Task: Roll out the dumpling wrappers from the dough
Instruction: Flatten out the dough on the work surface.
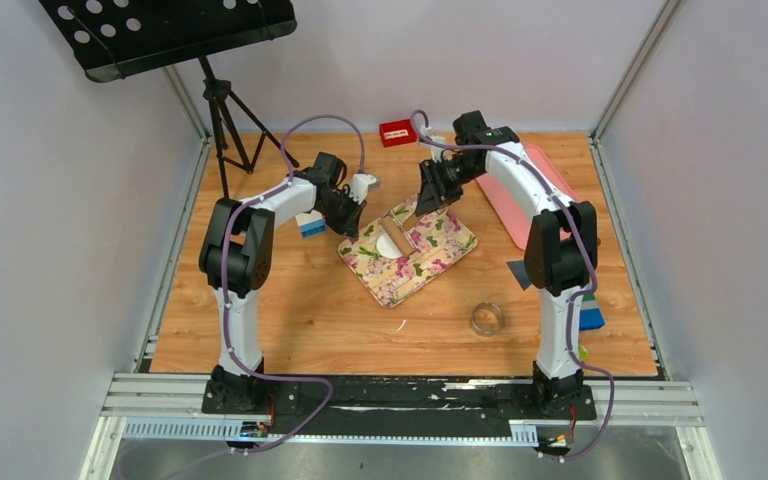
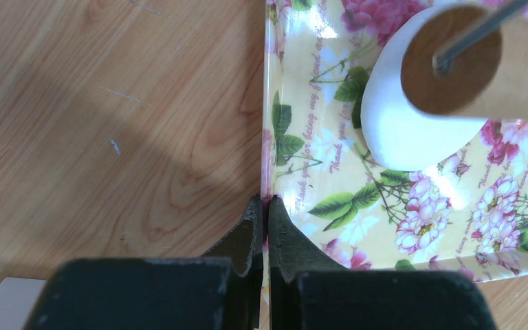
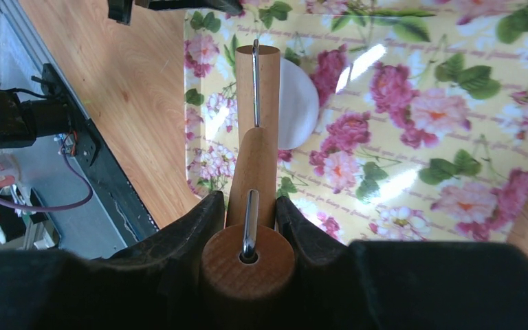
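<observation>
A flowered tray [image 1: 438, 250] lies mid-table. On it rests the dough [image 1: 402, 250], a flattened round white piece [image 3: 297, 103], partly covered by a wooden roller [image 3: 258, 82]. My right gripper [image 3: 249, 206] is shut on the roller's wooden handle [image 3: 256, 165]; the roller's barrel sits on the dough's edge [image 2: 412, 130]. My left gripper [image 2: 266, 206] is shut on the tray's left rim [image 2: 268, 137], one finger outside and one inside. In the top view it sits at the tray's left corner [image 1: 352, 232]. Cut dumpling wrappers are out of view.
A metal ring cutter [image 1: 487, 318] stands on the wood in front of the tray. A pink board [image 1: 545, 190] lies behind my right arm, a red box [image 1: 397, 132] at the back, a white-and-blue block [image 1: 310, 225] by my left arm. A stand's tripod [image 1: 225, 120] is back left.
</observation>
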Robot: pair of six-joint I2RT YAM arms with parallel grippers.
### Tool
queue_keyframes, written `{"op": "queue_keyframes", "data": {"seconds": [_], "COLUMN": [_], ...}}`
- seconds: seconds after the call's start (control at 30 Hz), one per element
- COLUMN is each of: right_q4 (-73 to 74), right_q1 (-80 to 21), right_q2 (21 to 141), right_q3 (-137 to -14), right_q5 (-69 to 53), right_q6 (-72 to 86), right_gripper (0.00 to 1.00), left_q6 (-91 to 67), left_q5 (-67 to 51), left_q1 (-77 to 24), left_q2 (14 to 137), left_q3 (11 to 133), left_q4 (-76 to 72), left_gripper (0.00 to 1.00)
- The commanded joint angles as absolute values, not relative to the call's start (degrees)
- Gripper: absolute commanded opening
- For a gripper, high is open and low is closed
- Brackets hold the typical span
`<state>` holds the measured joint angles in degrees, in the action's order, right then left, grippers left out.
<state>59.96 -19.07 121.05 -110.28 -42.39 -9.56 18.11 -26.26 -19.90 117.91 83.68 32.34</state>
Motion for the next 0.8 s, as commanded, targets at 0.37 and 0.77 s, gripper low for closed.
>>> {"op": "queue_keyframes", "data": {"seconds": [0.37,0.77], "right_q4": [61.1,62.5], "right_q1": [-19.0,-20.4], "right_q2": [124.8,127.9], "right_q3": [-111.5,-112.0], "right_q5": [-31.7,-25.3], "right_q6": [-9.5,-10.6], "right_gripper": [0.00,0.00], "left_q6": [18.7,18.7], "left_q5": [-25.1,-25.0], "left_q1": [-20.5,-20.6], "left_q2": [119.0,119.1], "left_q3": [83.9,84.0], "left_q4": [32.4,32.5], "left_gripper": [0.00,0.00]}}
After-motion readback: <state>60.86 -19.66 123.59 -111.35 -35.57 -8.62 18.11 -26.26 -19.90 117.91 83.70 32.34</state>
